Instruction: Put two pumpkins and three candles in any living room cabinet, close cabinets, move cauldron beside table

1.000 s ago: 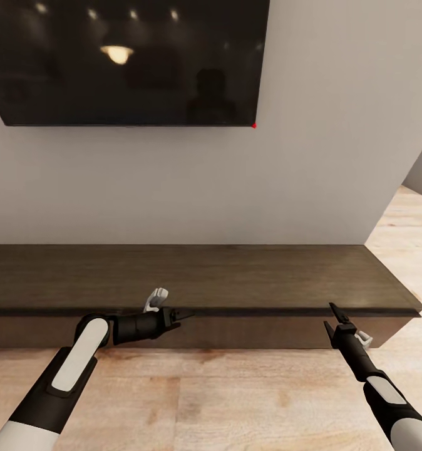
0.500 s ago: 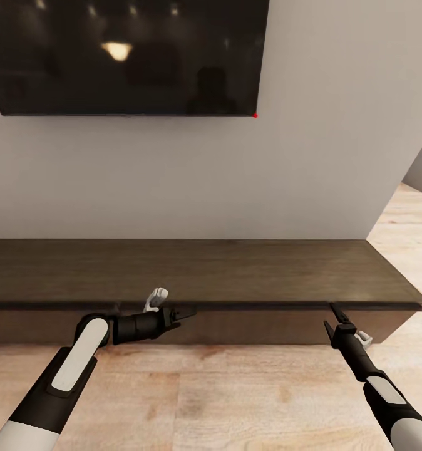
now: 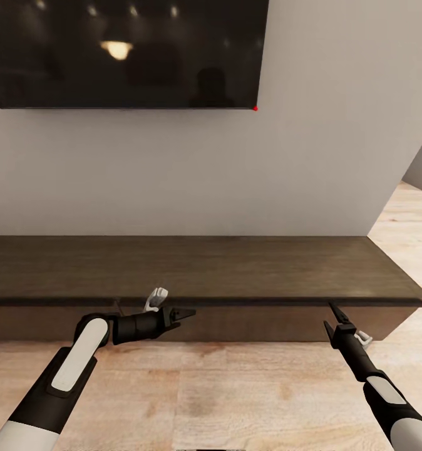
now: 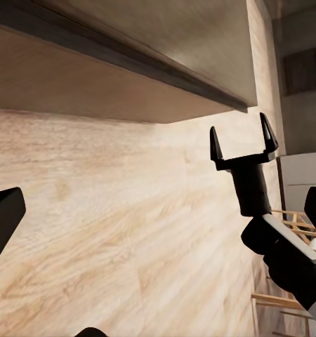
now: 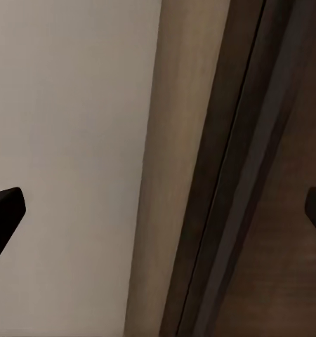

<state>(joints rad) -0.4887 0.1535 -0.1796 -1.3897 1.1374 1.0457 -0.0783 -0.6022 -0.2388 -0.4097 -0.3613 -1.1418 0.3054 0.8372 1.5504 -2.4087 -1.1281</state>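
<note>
The long, low dark brown cabinet (image 3: 248,269) runs along the wall in the head view, and its plain fronts look shut. My left gripper (image 3: 187,313) hovers open and empty just in front of the cabinet's upper front edge, left of centre. My right gripper (image 3: 332,316) is open and empty in front of the cabinet's right end; the left wrist view shows it (image 4: 239,144) with its fingers spread. The right wrist view looks closely at the cabinet's edge (image 5: 270,140) and the pale wall. The pumpkins, candles, cauldron and table are out of view.
A large black TV (image 3: 123,53) hangs on the white wall above the cabinet. Light wood floor (image 3: 223,388) lies between me and the cabinet. At the right the wall ends (image 3: 386,188), and floor continues past that corner.
The whole picture has shifted: the TV and cabinet sit slightly higher in the view, so the camera moved. Both grippers hold the same pose and stay open.
</note>
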